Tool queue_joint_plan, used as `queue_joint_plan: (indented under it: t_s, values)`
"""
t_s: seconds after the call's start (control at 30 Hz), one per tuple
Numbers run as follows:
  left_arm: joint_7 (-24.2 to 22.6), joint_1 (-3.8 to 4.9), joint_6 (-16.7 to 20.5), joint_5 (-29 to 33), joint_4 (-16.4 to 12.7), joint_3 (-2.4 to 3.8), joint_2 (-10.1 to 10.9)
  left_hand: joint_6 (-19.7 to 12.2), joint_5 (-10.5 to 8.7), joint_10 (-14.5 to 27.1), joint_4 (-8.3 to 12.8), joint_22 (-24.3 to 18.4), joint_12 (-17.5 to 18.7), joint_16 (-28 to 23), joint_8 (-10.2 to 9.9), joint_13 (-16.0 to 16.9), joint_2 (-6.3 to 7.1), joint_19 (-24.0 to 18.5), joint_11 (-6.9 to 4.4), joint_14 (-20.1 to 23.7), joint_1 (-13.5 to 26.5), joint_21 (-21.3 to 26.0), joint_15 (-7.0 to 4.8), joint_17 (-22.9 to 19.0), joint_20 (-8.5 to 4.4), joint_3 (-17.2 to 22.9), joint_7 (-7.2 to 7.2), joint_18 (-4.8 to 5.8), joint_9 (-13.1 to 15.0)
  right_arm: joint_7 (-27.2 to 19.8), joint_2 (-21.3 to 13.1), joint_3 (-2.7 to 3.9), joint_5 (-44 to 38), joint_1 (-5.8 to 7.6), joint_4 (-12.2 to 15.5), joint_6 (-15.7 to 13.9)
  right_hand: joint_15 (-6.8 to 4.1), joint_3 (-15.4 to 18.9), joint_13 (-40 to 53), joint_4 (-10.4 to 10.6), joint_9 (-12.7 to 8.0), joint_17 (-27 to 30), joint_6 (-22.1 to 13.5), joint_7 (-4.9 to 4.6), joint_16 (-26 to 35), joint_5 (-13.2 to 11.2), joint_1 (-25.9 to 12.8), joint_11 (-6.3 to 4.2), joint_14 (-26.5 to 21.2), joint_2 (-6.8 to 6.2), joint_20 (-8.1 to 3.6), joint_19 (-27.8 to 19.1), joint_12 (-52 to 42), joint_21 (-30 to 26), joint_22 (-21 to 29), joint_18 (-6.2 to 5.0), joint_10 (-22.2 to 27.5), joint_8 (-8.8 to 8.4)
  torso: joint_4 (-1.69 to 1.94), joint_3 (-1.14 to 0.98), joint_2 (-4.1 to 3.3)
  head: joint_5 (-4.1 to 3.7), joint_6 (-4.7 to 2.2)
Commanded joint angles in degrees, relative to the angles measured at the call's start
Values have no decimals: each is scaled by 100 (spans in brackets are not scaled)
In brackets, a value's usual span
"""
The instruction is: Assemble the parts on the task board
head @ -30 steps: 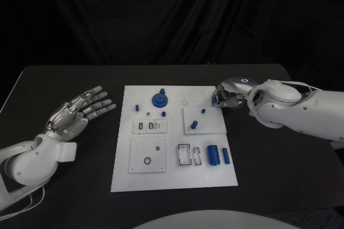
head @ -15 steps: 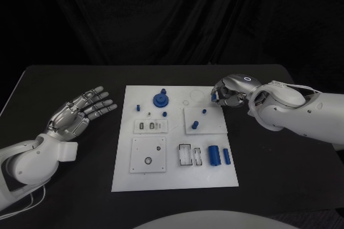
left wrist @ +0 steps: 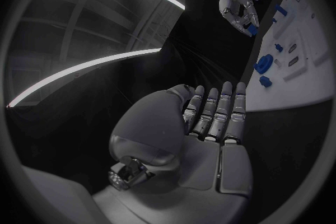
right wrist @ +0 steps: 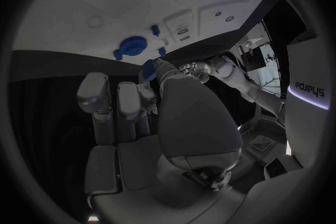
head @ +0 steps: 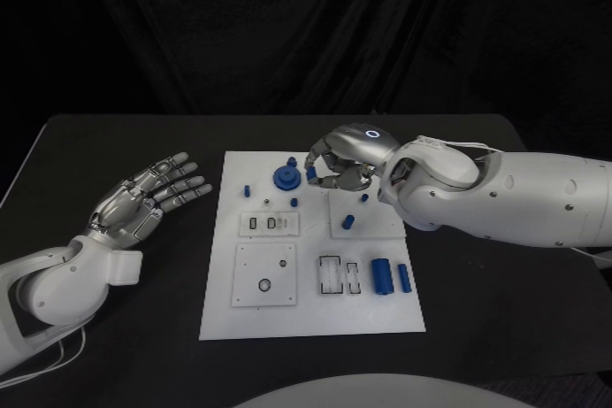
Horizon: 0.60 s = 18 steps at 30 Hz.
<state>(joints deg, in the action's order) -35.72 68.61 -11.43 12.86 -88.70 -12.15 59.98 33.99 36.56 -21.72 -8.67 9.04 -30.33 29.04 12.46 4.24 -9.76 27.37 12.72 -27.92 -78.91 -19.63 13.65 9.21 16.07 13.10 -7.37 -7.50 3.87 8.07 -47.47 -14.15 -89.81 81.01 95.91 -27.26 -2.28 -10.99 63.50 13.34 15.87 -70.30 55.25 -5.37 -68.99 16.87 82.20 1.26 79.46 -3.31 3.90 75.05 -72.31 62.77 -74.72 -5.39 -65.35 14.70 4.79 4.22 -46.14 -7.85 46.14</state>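
The white task board (head: 306, 319) lies in the middle of the black table. My right hand (head: 338, 163) hovers over its far part, just right of the big round blue part (head: 286, 179). It pinches a small blue piece (right wrist: 148, 71) between thumb and finger. The round blue part (right wrist: 131, 45) lies just beyond that piece in the right wrist view. My left hand (head: 144, 201) is held open left of the board and holds nothing. Two blue cylinders (head: 389, 276) lie at the board's near right. Small blue pegs (head: 348, 220) stand on the raised plate under my right arm.
Raised white plates with slots and holes (head: 264, 273) take up the board's middle and near left. Another small blue peg (head: 246, 191) stands near the board's left edge. Bare black table (head: 115, 337) surrounds the board. The left wrist view shows the board's edge (left wrist: 294, 84) beyond my open fingers.
My right hand has moved left along the board's far part, from its right edge to beside the round blue part, still holding the small blue piece. The left hand has stayed put.
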Motion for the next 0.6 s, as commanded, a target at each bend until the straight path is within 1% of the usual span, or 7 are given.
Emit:
queue_joint_plan:
  t_s: [0.03,0.07,0.17,0.27,0.37,0.47,0.6]
  values:
    - [-67,-7,-86,22,-15,4,-11,19,-32,3,-8,8,-34,34,-2,-1,-6,-58,30,22,54,-37,14,-9,1,41,-31,103,5,-166,271,1,-108,-96,-120,370,16,2,58,-22,159,-76,26,-22,-112,-33,9,6,78,-23,23,12,-59,-47,15,-79,-103,35,-1,1,1,30,3]
    - [-68,-8,-86,22,-16,4,-12,30,-32,2,-8,8,-34,35,3,-1,-6,-59,30,22,55,-37,13,-9,1,44,-30,103,7,-177,376,1,-133,-126,-159,433,25,-4,360,-67,207,-397,44,-25,-472,-23,5,23,275,-15,29,199,-291,262,-168,-16,-392,90,5,1,0,38,2]
    - [-68,-8,-86,22,-14,4,-14,30,-32,2,-8,8,-34,35,3,-1,-6,-59,30,22,55,-37,13,-9,1,44,-30,103,7,-138,584,2,-264,-201,-238,587,30,-15,548,-127,268,-607,29,-23,-706,-10,-14,23,378,-15,36,312,-436,464,-305,21,-534,148,12,4,-1,55,7]
    - [-67,-8,-88,22,-4,4,-21,30,-32,2,-8,8,-34,35,3,-1,-6,-59,30,22,55,-37,13,-9,1,44,-30,103,7,-15,775,3,-402,-259,-332,805,32,-3,568,-133,291,-638,-12,-27,-741,-22,-63,22,381,-28,39,307,-453,464,-321,18,-531,153,7,1,-2,76,10]
    - [-66,-8,-93,22,7,4,-35,30,-32,2,-8,8,-34,35,3,-1,-6,-59,30,22,55,-37,13,-9,1,44,-30,103,7,98,875,3,-463,-288,-393,978,36,-2,561,-140,305,-641,-12,-28,-744,-19,-79,29,375,-29,41,291,-447,441,-316,12,-508,164,8,0,-3,84,7]
    - [-65,-9,-103,22,16,4,-49,23,-32,1,-7,9,-34,37,0,-1,-6,-60,28,24,57,-38,12,-10,0,50,-28,104,6,149,918,4,-491,-303,-420,1051,40,-8,587,-152,317,-667,-9,-31,-772,-11,-82,34,382,-27,44,295,-464,457,-330,15,-521,174,13,3,-2,79,10]
    - [-58,-11,-111,22,27,4,-59,23,-32,1,-7,9,-34,37,0,-1,-6,-60,28,24,57,-38,12,-10,0,50,-28,104,6,196,929,4,-508,-318,-412,1103,42,-12,593,-161,323,-666,-9,-31,-771,-6,-80,35,379,-26,46,301,-468,471,-341,18,-523,177,9,2,-2,86,16]
